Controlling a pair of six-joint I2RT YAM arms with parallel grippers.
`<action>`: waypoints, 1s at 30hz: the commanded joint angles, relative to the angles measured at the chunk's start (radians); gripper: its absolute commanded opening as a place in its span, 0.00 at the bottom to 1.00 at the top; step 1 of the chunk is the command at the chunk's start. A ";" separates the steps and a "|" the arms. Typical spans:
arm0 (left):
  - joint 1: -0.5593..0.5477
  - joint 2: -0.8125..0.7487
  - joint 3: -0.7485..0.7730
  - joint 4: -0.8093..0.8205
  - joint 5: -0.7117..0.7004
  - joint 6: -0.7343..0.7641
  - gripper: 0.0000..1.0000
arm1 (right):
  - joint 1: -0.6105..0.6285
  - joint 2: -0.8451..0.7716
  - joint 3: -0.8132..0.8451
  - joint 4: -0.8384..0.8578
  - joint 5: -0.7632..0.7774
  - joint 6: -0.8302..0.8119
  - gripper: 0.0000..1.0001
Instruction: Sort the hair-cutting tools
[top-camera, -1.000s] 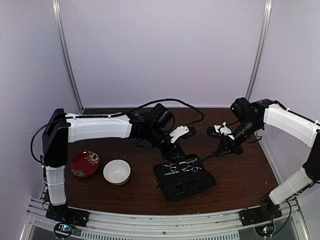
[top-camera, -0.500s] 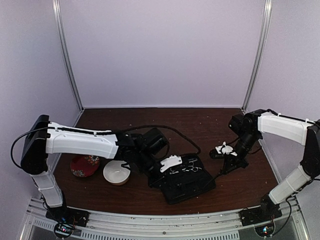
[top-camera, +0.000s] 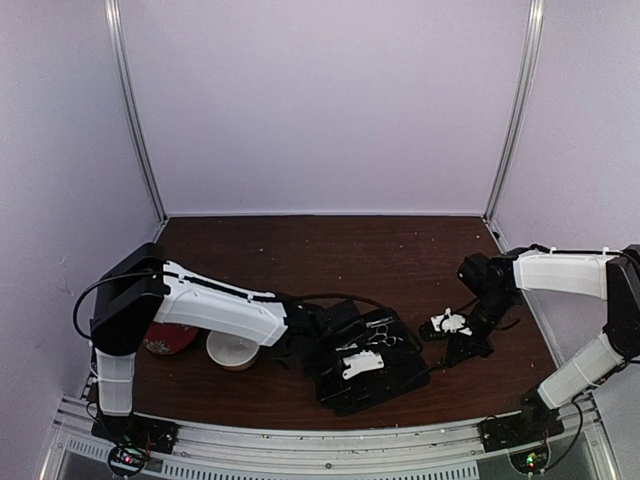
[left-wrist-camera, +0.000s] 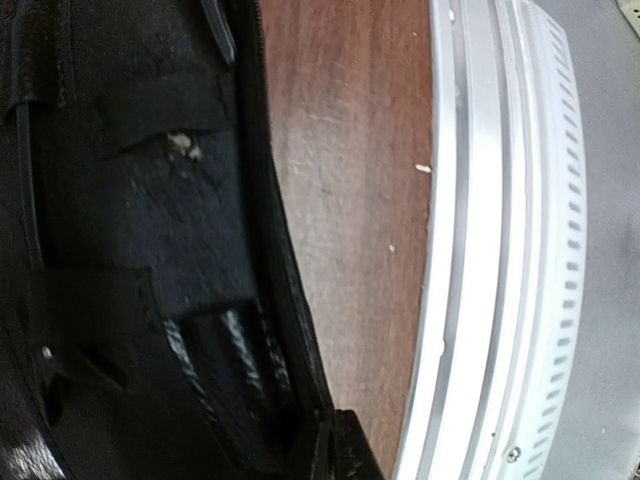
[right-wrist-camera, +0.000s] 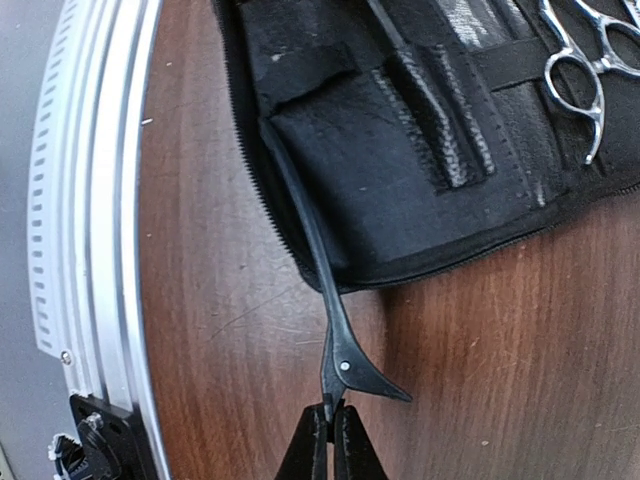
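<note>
black clip (right-wrist-camera: 342, 368), right there at my right claw (right-wrist-camera: 331, 432), and yes, i've got it: both fingers clenched tight on its tail end, no gap between them. the clip's hinge end hangs over bare wood just off the pouch's edge, and whether it touches the wood i can't say. its long thin arm runs away from me, across the zipper line and onto the black pouch (right-wrist-camera: 400, 160), tip lying on the fabric beside a stitched pocket. further along the pouch, the silver scissors (top-camera: 377, 338) lie flat on the fabric, ring handles turned toward its edge. from above now: the pouch lies open on the brown table (top-camera: 300, 250), front and middle, between my two arms. my right claw sits just off its right edge. my left arm stretches in low from the left, with my left claw (top-camera: 362, 366) down over the near half of the pouch. that wrist's camera gives me only black fabric pressed up close, a strip of wood and the metal rail (left-wrist-camera: 480, 250), plus my finger tips at the bottom edge, so i can tell that claw is nearly closed. left of the pouch, the white bowl (top-camera: 232, 352) peeks out from behind my left forearm, and the red bowl (top-camera: 170, 340) sits beyond it, mostly hidden by the arm.
</note>
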 joint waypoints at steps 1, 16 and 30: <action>-0.001 0.046 0.043 -0.020 -0.042 -0.007 0.06 | 0.003 0.009 -0.004 0.108 0.068 0.071 0.00; -0.001 0.044 0.031 -0.090 -0.211 -0.002 0.02 | 0.040 -0.014 -0.002 0.127 0.099 0.068 0.00; -0.001 0.029 0.014 -0.055 -0.276 -0.026 0.02 | 0.146 0.050 0.007 0.163 0.089 0.078 0.05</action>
